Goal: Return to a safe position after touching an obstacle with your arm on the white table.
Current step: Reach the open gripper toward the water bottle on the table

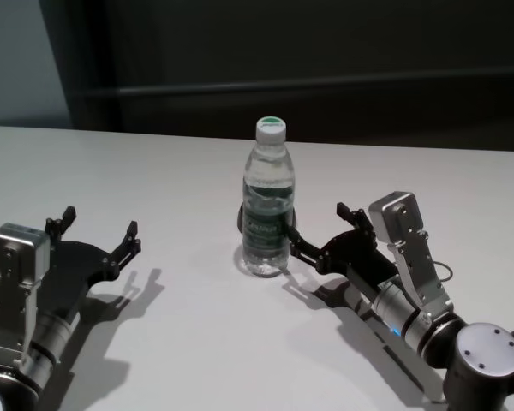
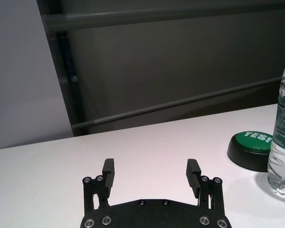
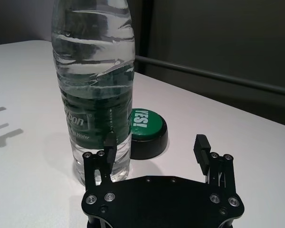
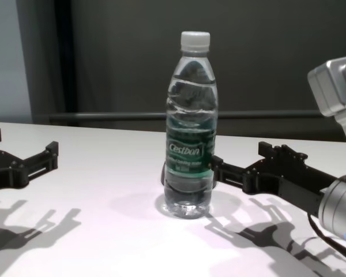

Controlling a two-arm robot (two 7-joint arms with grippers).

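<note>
The obstacle, a clear water bottle (image 1: 267,205) with a white cap and green label, stands upright mid-way across the white table (image 1: 197,342). My right gripper (image 1: 317,221) lies low beside the bottle's right, open. One of its fingertips (image 3: 110,141) rests against or very near the bottle (image 3: 95,71) low on its side; the other stands free. The chest view shows that finger at the label of the bottle (image 4: 190,127), with the right gripper (image 4: 240,157) empty. My left gripper (image 1: 99,224) sits open and empty at the table's left, well apart from the bottle.
A green "YES" button on a black base (image 3: 147,126) sits just behind the bottle, also seen as the button (image 2: 251,147) in the left wrist view. A dark wall with a horizontal rail runs behind the table's far edge.
</note>
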